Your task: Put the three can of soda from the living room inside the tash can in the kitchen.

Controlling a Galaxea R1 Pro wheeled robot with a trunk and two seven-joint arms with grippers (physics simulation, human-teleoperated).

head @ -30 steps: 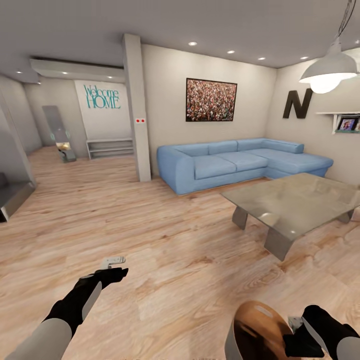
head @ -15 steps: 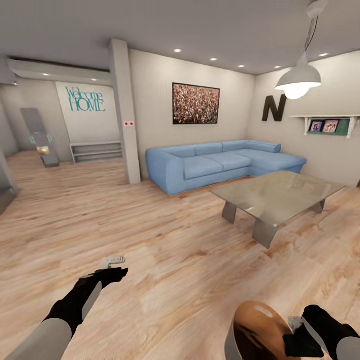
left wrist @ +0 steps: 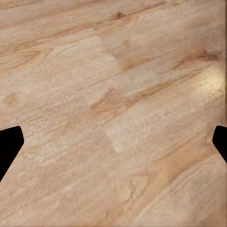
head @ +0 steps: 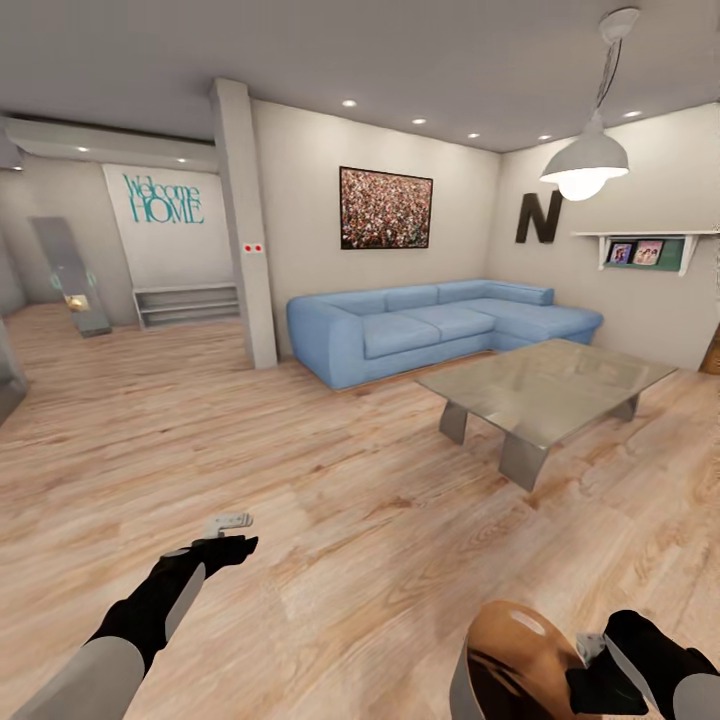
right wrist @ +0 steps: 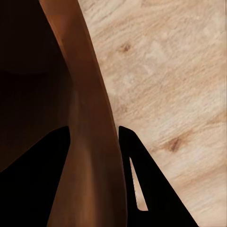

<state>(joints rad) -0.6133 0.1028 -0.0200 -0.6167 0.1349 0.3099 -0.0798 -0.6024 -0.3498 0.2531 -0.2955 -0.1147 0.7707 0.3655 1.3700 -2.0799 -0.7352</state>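
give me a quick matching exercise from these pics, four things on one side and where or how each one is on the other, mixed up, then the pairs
Things:
1. trash can
2. sofa
3. left claw
4. glass coffee table

Place or state:
A. against the far wall, under the framed picture
B. open and empty above the wood floor
C. rim pinched in the right claw
D. standing on the floor in front of the sofa, nothing visible on top

Pairs: 1-C, 2-A, 3-B, 4-D
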